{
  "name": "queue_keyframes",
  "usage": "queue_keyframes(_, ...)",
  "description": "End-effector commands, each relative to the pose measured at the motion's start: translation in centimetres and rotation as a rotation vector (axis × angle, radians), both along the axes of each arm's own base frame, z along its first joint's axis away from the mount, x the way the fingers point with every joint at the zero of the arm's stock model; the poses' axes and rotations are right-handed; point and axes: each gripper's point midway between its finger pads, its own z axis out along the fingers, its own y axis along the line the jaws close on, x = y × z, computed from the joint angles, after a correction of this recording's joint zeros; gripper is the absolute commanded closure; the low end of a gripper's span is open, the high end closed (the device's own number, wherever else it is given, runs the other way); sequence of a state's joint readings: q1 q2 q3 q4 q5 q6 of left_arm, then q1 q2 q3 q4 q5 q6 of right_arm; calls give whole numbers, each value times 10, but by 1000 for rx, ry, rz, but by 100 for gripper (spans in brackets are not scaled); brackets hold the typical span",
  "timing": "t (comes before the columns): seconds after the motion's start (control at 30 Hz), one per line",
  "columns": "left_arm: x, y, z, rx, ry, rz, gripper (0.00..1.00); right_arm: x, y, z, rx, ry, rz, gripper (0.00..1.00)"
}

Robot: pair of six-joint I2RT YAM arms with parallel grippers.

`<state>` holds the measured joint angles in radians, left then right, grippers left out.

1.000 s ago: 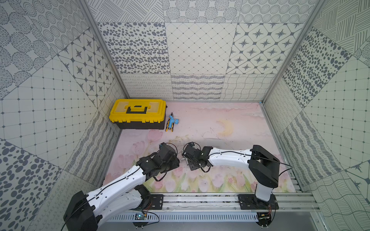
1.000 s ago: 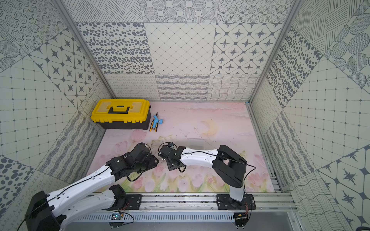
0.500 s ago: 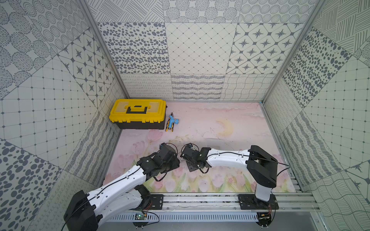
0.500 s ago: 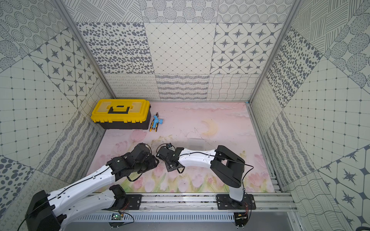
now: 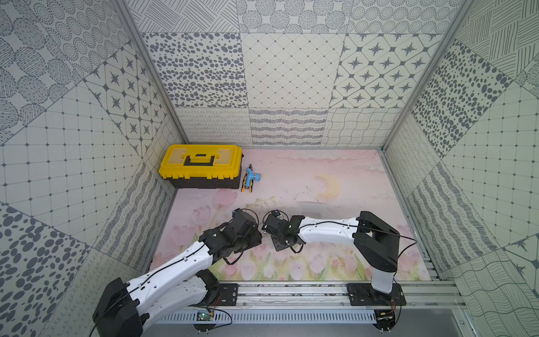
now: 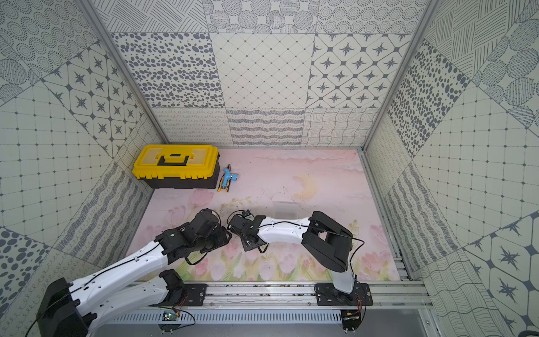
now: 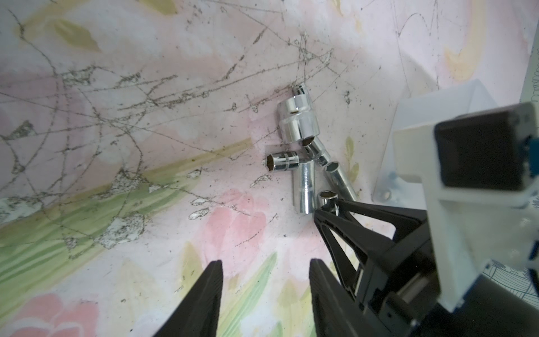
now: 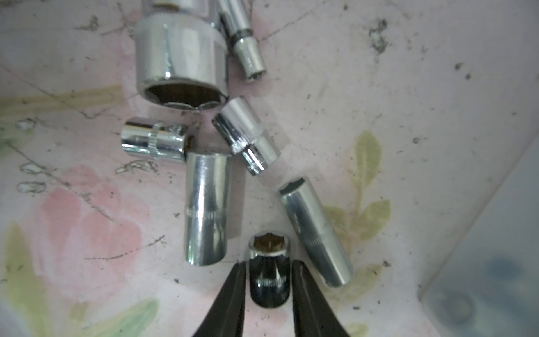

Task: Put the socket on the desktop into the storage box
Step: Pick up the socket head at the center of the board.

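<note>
Top views: left claw [image 5: 257,233] and right claw [image 5: 264,230] meet mid-surface [image 5: 350,175]. The clear box [image 5: 309,207] sits just beyond them, toward the far edge.
Left wrist: left claw apart and empty. Sockets [image 7: 303,186] lie clustered on the surface beside the box.
Right wrist: right claw straddles a small socket [image 8: 269,280] lying on the surface, fingers [image 8: 233,291] close against its sides. Clamped or not, cannot tell.

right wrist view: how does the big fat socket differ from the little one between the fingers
The large socket is wider and squatter than the small socket. The large socket lies free and bright; the small socket sits shadowed between the fingers of the right gripper. Both are chrome sockets on the desktop.
</note>
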<state>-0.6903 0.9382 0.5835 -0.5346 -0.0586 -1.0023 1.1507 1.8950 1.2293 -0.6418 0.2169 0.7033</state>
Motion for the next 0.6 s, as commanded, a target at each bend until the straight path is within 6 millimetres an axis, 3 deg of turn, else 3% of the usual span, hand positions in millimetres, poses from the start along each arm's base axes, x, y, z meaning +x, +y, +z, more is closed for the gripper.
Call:
queue_keyframes(0.0, 3, -3, 2, -22, -11, 9, 47, 0, 6, 0, 10, -5, -2, 71)
queue_keyframes(0.17, 3, -5, 6, -35, -12, 2, 47, -5, 6, -1, 20, -4, 5, 77)
queue_keyframes(0.3, 5, -10, 14, -55, -20, -12, 46, -9, 8, 9, 41, -36, 27, 84)
queue_keyframes(0.43, 7, -19, 28, -97, -36, -46, 44, -13, 13, 35, 103, -106, 63, 88)
queue_keyframes(0.57, 11, -28, 57, -145, -80, -89, 41, -20, 20, 71, 202, -193, 117, 90)
